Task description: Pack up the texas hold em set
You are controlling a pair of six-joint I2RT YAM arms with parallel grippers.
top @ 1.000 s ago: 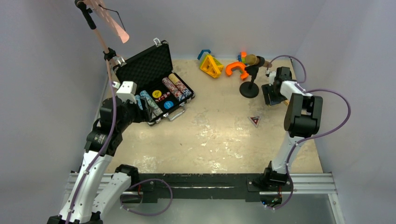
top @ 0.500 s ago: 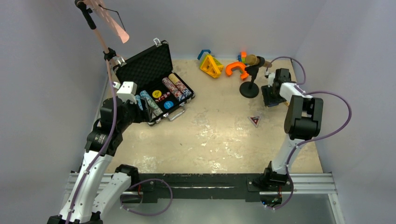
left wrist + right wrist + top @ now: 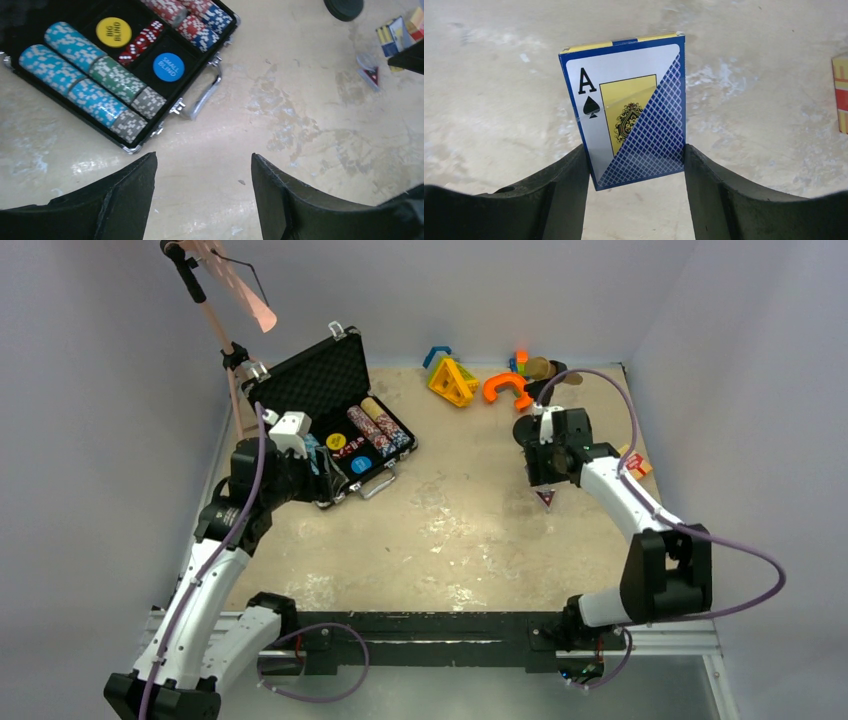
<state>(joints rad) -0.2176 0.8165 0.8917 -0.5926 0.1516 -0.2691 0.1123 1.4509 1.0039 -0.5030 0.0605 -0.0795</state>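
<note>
While the right gripper (image 3: 634, 150) is closed on a blue-and-yellow boxed card deck (image 3: 629, 110) showing an ace of spades, its two black fingers (image 3: 559, 195) pressed against the box's long sides, the deck stands over the bare beige tabletop (image 3: 499, 75), well apart from the briefcase; whether its far end touches the surface cannot be told. Seen from above, that gripper is at the table's middle right, close to a small red triangular piece (image 3: 545, 499). The black rectangular briefcase with silver corners (image 3: 318, 380) lies open at the far left, its lid propped up. Its tray holds rows of light-blue, green and grey poker chips (image 3: 95, 75), red and blue chip rows (image 3: 195, 17), a yellow round disc marked BIG BLIND (image 3: 114, 32), a blue round disc marked SMALL BLIND (image 3: 168, 67) and red dice (image 3: 142, 40). The left gripper (image 3: 202, 157) hovers just beside the briefcase's near edge, jaws spread wide with nothing between them. A second, red-and-yellow card box (image 3: 841, 92) lies on the table to the right. Orange, yellow and blue plastic toy shapes (image 3: 455, 380) sit at the far edge.
</note>
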